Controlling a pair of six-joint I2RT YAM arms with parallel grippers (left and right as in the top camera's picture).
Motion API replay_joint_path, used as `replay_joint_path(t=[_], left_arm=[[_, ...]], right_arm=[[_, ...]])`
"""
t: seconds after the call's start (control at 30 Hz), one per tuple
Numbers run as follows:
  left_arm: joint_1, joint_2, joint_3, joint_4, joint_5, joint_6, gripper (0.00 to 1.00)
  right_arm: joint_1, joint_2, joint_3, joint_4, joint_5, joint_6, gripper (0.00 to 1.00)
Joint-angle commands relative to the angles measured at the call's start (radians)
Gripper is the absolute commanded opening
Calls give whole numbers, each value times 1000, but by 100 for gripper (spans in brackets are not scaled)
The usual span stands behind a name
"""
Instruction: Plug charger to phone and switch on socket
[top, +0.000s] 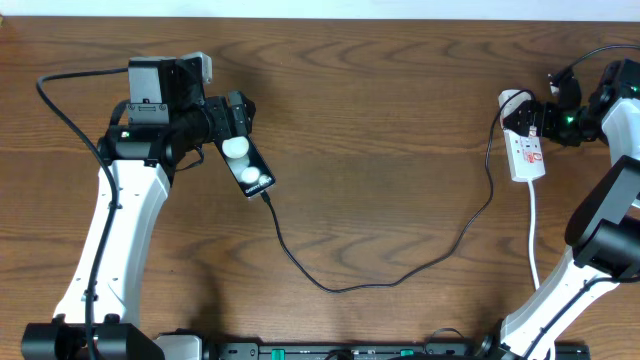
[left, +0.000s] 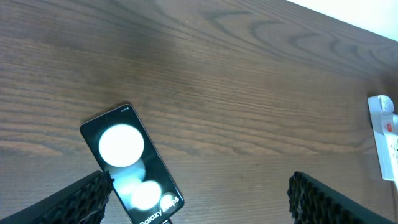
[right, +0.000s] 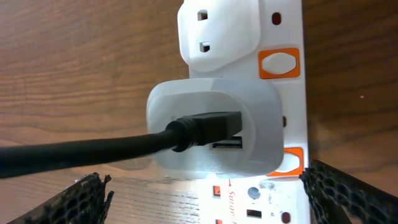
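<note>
Closest to my right wrist camera is a white adapter block (right: 211, 124) seated in the white power strip (right: 283, 25). The thick black end of the charger cable (right: 93, 152) is pushed into the adapter's face and trails off toward 9 o'clock. My right pincer (right: 214, 200) is spread wide and pinching nothing, with its dark mesh fingertips (right: 87, 199) at 7 and 5 o'clock in that view, straddling the strip. The lower orange switch (right: 292, 160) peeks out from under the adapter at about 4 o'clock, and the upper orange switch (right: 278, 63) sits at about 2 o'clock. From overhead, the strip lies at the 3 o'clock side of the wooden worktop (top: 380, 90), its long axis running roughly 12 to 6, with my right pincer over its 12 o'clock end. Well apart, toward 9 o'clock, the black phone (top: 248, 166) lies flat, its long axis running 11 to 5. My left pincer (left: 199, 202) is also spread and holds nothing, hovering at the phone's 11 o'clock end. The cable's thin end meets the phone's short edge at 5 o'clock, but it is too small for me to tell whether it is fully seated. My right arm is by far the nearer to the switches. I judge the lower one lies off-centre, toward 3 o'clock of the pincer's middle, so pressing it calls for a small sideways shift.
</note>
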Motion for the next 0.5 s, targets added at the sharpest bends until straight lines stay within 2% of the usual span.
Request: replay_joint_path(t=[0.0,0.47], left_arm=[[0,-15,11,-1,13,13,92],[0,-15,11,-1,13,13,92]], right_arm=[[20,10,19,-4,-33,28,99],[43,34,8,0,-36,49,99]])
